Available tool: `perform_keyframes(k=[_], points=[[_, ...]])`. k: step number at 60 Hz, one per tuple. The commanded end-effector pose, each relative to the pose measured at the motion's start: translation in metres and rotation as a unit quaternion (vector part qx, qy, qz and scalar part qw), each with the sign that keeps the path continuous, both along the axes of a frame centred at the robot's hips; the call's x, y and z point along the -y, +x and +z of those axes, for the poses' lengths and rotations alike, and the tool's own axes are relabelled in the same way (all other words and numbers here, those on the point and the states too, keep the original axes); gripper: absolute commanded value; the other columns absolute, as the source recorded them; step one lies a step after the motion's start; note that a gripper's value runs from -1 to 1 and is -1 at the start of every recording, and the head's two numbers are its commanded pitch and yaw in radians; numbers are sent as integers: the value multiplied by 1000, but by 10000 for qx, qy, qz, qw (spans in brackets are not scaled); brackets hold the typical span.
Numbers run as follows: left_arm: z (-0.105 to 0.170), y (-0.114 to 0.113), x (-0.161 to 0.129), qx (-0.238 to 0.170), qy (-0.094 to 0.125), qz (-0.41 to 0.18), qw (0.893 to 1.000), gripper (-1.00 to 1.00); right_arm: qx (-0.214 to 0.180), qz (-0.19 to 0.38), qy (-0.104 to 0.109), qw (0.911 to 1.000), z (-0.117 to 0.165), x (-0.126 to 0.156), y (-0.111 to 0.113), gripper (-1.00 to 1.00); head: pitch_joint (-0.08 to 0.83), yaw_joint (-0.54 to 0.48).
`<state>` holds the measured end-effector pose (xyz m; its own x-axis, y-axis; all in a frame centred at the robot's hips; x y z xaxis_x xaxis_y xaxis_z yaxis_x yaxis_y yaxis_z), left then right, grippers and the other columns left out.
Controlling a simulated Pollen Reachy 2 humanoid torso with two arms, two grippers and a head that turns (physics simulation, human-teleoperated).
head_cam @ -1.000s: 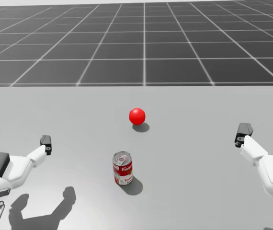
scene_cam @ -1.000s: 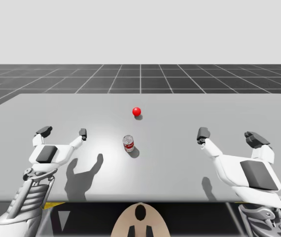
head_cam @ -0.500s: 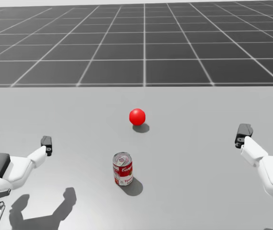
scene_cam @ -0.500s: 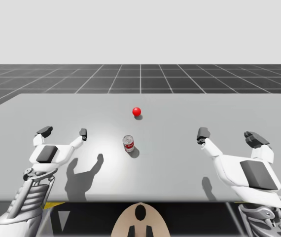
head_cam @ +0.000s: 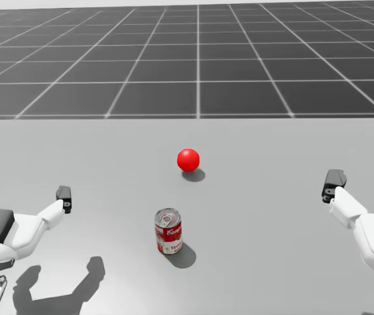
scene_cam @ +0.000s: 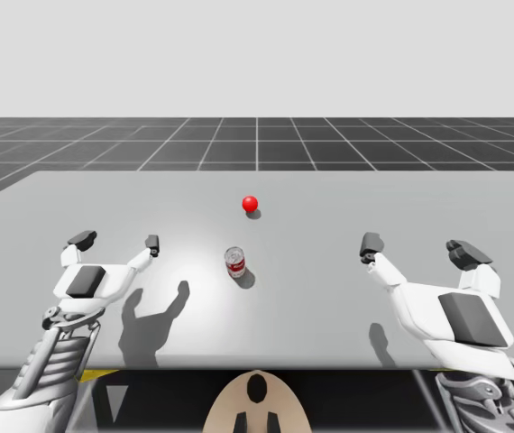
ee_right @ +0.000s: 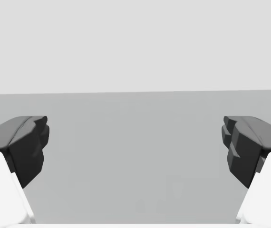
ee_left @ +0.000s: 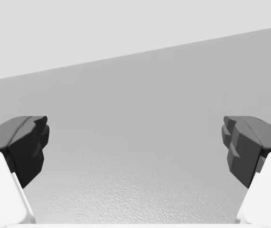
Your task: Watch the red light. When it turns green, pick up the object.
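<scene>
Since the round red light [scene_cam: 251, 204] stays red, unchanged, the red-and-white metal can [scene_cam: 234, 262] stands untouched near it on the grey table [scene_cam: 419, 198], my left end effector [scene_cam: 116, 242] and right end effector [scene_cam: 417, 248] wide open, waiting.

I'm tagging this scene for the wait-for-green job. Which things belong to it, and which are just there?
For the job:
red light, showing red
red and white can, upright, nearer me than the light
left gripper and right gripper, both open, apart from the can

Just there:
grey table
dark gridded floor beyond it
</scene>
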<state>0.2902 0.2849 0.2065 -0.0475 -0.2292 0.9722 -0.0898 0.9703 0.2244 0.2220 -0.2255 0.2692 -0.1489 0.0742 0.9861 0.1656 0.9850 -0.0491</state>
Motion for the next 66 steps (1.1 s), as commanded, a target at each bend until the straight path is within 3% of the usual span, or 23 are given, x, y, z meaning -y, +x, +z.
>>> perform_keyframes(k=[1,13,66], points=[[0,0,0,1,-2,-4,10000,-1000,-15,-11,110,9999,-2,-3,-1,-1000,428,37],[0,-1,0,22,-19,-20,10000,-1000,3,72,22,10000,-4,-3,-1,-1000,427,37],[1,-2,0,8,-147,-121,9998,-1000,-14,238,22,9997,-4,-4,-1,-1000,430,35]])
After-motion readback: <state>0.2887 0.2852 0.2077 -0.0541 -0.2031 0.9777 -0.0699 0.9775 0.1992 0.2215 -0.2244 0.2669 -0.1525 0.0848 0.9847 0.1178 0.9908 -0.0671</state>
